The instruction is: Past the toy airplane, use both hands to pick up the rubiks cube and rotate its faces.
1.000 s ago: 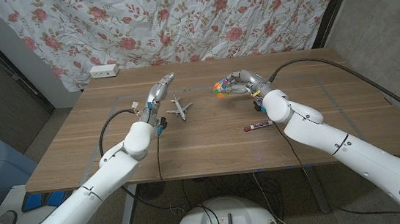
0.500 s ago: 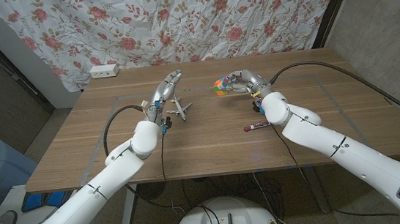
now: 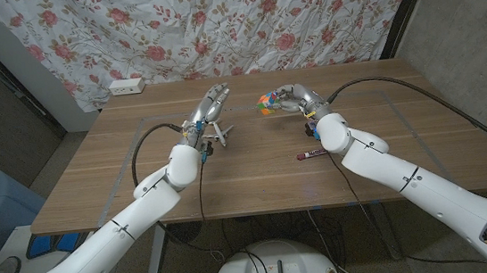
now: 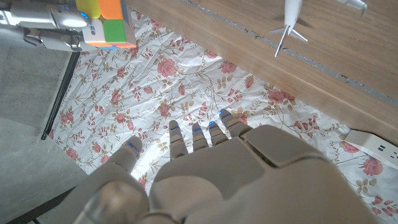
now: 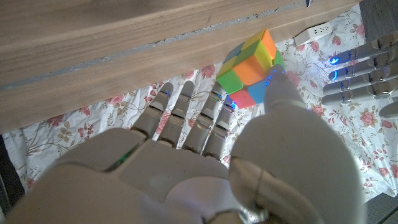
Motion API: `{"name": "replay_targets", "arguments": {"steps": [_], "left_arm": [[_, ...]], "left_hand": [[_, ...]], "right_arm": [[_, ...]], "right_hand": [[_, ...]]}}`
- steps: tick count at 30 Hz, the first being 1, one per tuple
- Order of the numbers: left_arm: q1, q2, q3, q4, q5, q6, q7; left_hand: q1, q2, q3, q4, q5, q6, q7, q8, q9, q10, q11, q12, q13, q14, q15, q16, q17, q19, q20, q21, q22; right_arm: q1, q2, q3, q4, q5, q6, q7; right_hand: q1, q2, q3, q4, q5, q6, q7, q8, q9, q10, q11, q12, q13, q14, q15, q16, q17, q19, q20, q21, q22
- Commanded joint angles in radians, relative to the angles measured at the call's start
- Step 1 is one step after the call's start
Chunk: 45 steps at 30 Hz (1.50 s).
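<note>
Bright squares of orange, green, yellow, blue and pink-red cover the rubiks cube (image 3: 266, 104), which I have lifted above the wooden table (image 3: 256, 176), near its far edge at about twelve o'clock from my seat. My right robot hand (image 3: 293, 99) is clamped on it from the right, thumb on one side and fingers behind. In the right wrist view the cube (image 5: 250, 68) sits tilted at the fingertips, an orange face toward the camera with green and yellow squares beside it.

My left robot hand (image 3: 211, 104) is raised with its fingers spread apart, holding nothing, just to the cube's nine o'clock and not touching it. From the left wrist view I see the cube's orange, yellow and green squares (image 4: 106, 20) ahead of those open fingers.

The white toy airplane (image 3: 216, 135) lies on the table directly beneath the left hand. A red marker (image 3: 314, 154) lies at about five o'clock from the cube, well apart. A white power strip (image 3: 127, 86) sits at the table's far left corner.
</note>
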Motion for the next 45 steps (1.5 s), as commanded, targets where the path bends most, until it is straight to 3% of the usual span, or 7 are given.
{"name": "replay_targets", "arguments": {"steps": [1, 19, 38, 45], "left_arm": [[-0.035, -0.014, 0.053, -0.004, 0.069, 0.040, -0.020], [-0.048, -0.039, 0.088, 0.015, 0.098, 0.022, -0.034], [-0.063, -0.064, 0.119, 0.040, 0.098, 0.012, -0.067], [-0.068, -0.067, 0.128, 0.040, 0.105, 0.022, -0.074]], "left_hand": [[-0.008, 0.040, -0.008, 0.006, 0.010, -0.009, -0.006, 0.000, 0.002, -0.026, -0.003, -0.005, 0.002, -0.026, -0.059, -0.006, 0.005, -0.021, -0.035, -0.002, 0.003], [-0.014, 0.035, -0.045, 0.018, 0.012, -0.017, -0.036, 0.001, 0.002, -0.093, 0.004, -0.006, 0.003, -0.085, -0.048, -0.003, 0.008, -0.066, -0.046, 0.000, 0.004], [-0.014, 0.045, -0.069, 0.020, 0.015, -0.026, -0.038, 0.001, 0.002, -0.121, 0.019, -0.001, 0.003, -0.130, -0.029, -0.002, 0.009, -0.107, -0.050, 0.000, 0.005], [-0.013, 0.049, -0.077, 0.021, 0.016, -0.027, -0.038, 0.002, 0.002, -0.136, 0.022, -0.002, 0.003, -0.143, -0.039, -0.001, 0.010, -0.119, -0.052, 0.001, 0.005]], "right_arm": [[-0.009, 0.011, 0.003, 0.006, 0.018, 0.016, -0.046], [-0.006, 0.019, -0.005, 0.011, 0.019, 0.014, -0.067], [-0.004, 0.036, -0.009, 0.019, 0.021, 0.000, -0.087], [-0.007, 0.039, -0.008, 0.017, 0.023, -0.007, -0.095]], "right_hand": [[0.019, 0.030, -0.003, 0.002, 0.006, 0.020, -0.009, 0.006, 0.002, 0.019, -0.009, 0.001, 0.005, 0.005, -0.107, 0.008, 0.004, 0.004, 0.006, -0.001, 0.001], [0.026, 0.032, -0.005, -0.001, 0.008, 0.022, -0.009, 0.001, -0.001, 0.024, -0.009, -0.003, 0.009, 0.007, -0.109, 0.014, 0.004, 0.004, 0.007, -0.001, 0.001], [0.030, 0.035, -0.009, -0.001, 0.010, 0.025, -0.009, -0.005, -0.002, 0.029, -0.009, -0.008, 0.014, 0.006, -0.108, 0.020, 0.004, 0.004, 0.008, -0.002, 0.001], [0.032, 0.036, -0.011, -0.001, 0.011, 0.027, -0.009, -0.007, -0.002, 0.031, -0.009, -0.011, 0.015, 0.006, -0.106, 0.022, 0.004, 0.004, 0.008, -0.002, 0.001]]}}
